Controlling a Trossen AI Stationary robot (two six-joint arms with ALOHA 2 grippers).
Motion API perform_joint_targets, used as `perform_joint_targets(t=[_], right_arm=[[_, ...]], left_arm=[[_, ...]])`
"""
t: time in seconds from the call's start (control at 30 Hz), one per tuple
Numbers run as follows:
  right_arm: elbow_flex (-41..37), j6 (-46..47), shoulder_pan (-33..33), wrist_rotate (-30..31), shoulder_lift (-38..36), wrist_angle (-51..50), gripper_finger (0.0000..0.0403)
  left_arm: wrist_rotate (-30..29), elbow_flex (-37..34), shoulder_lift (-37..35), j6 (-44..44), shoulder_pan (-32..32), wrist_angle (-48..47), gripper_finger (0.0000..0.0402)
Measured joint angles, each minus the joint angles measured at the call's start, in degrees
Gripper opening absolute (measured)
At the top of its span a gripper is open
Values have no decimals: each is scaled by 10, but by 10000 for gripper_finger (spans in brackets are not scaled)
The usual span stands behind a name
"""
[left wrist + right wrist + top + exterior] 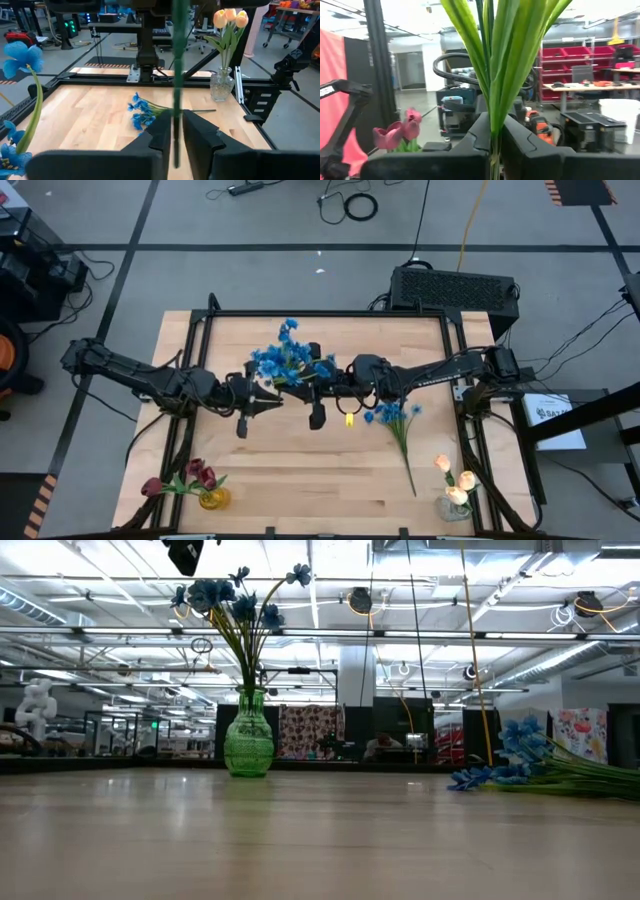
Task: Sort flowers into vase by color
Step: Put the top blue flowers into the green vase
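Note:
A flower's thin green stem (175, 95) stands upright in the air over the table's middle, with both grippers at it. My left gripper (278, 402) and my right gripper (312, 392) face each other there, the right shut on the stem, the left opening around it. Long green leaves (507, 60) rise above the right fingers. The blossom lies outside both wrist views. Just behind the grippers, blue flowers (290, 360) stand in a green vase (248, 745). Another blue spray (393, 415) lies flat on the table to the right. My left gripper has the bare stem (175, 127) between its two fingers, which come at it nearly level from the table's left and lie across it. The stem runs upright through the gap, clear of the table. My right gripper pinches the stem at the foot of the leaves (494, 137) between its two fingers. They come from the table's right, slanting slightly upward, and lie across the stem. The leaves stand upright above the fingers.
Dark red tulips (198, 475) stand in a small yellow vase at the near left corner. Cream tulips (455, 480) stand in a clear glass vase (221, 85) at the near right corner. A black frame (190, 340) edges the wooden table. The near middle is bare wood.

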Motion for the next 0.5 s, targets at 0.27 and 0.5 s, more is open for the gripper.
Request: perform_joint_targets(t=[0.27, 0.5], right_arm=[[0, -44, 9, 51, -27, -51, 4], [0, -126, 2, 80, -89, -132, 3]], left_arm=[[2, 0, -47, -30, -15, -80, 152], [-12, 0, -107, -36, -19, -207, 224]])
